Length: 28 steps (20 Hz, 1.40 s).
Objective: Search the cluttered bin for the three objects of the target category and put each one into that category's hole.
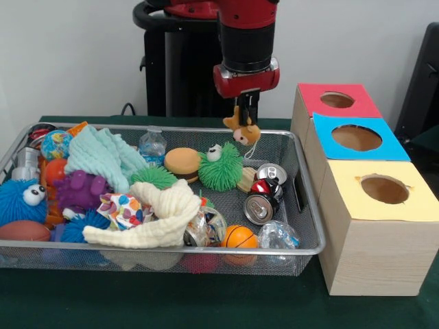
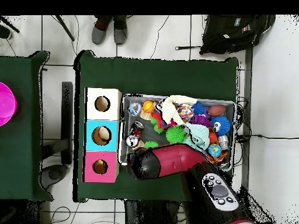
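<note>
Nearest the front camera, a small orange rubber ball with black seams (image 1: 240, 237) is lying against the front wall of the large shallow silver wire-mesh basket (image 1: 312, 248), well below the pincer, with a crumpled clear plastic wrapper (image 1: 276, 235) just beside it. A cream knitted cloth (image 1: 158, 218) is draped over the clutter below and to the picture's left of the pincer, and a blue spiky rubber ball with googly eyes (image 1: 22, 200) is sitting far to that side. Directly beneath the pincer a green spiky rubber ball with googly eyes (image 1: 221, 166) is resting beside a plush hamburger (image 1: 182, 162), and two dented drink cans (image 1: 264, 195) are lying below and slightly to the picture's right. The black pincer (image 1: 247, 108) is hanging from the red and black arm (image 1: 245, 41) above the far rim of the basket, and its fingers are closed on a small orange-and-tan plush animal (image 1: 242, 127), which is being held clear of the basket's contents with a thin string dangling from it. To the picture's right of the pincer, at about its level, the round hole in the red top of the pale wooden box (image 1: 337, 100) is standing open, with the blue-topped hole (image 1: 356, 138) and the yellow-topped hole (image 1: 384, 189) nearer the camera. In the overhead view the pincer is hidden under the arm (image 2: 169, 161).
</note>
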Available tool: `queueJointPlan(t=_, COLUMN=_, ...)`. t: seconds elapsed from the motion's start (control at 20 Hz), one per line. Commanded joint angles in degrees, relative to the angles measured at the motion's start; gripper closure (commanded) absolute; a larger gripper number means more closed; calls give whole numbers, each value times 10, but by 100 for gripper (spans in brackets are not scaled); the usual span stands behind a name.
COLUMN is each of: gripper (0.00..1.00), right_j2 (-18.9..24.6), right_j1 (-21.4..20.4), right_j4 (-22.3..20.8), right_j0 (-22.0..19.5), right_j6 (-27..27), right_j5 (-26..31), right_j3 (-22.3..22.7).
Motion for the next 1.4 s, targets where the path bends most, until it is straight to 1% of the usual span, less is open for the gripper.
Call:
queueJointPlan(t=0.05, gripper=100, right_j2=-36, right_j1=-24, right_j4=26, right_j0=47, right_j6=119, right_j5=4, right_j3=43)
queueJointPlan(t=0.3, gripper=100, right_j2=-44, right_j1=-37, right_j4=57, right_j0=84, right_j6=134, right_j5=-3, right_j3=75)
queueJointPlan(t=0.6, gripper=100, right_j2=-46, right_j1=-50, right_j4=88, right_j0=106, right_j6=139, right_j5=-29, right_j3=134)
queueJointPlan(t=0.9, gripper=100, right_j2=-61, right_j1=-56, right_j4=99, right_j0=122, right_j6=136, right_j5=-60, right_j3=165)
queueJointPlan(t=1.0, gripper=100, right_j2=-64, right_j1=-57, right_j4=102, right_j0=115, right_j6=129, right_j5=-68, right_j3=175)
queueJointPlan(t=1.05, gripper=100, right_j2=-67, right_j1=-54, right_j4=101, right_j0=108, right_j6=121, right_j5=-63, right_j3=167)
queueJointPlan(t=1.1, gripper=100, right_j2=-71, right_j1=-58, right_j4=104, right_j0=105, right_j6=121, right_j5=-65, right_j3=172)
queueJointPlan(t=1.25, gripper=100, right_j2=-80, right_j1=-56, right_j4=106, right_j0=92, right_j6=113, right_j5=-61, right_j3=159)
queueJointPlan(t=1.4, gripper=100, right_j2=-83, right_j1=-55, right_j4=118, right_j0=78, right_j6=111, right_j5=-58, right_j3=155)
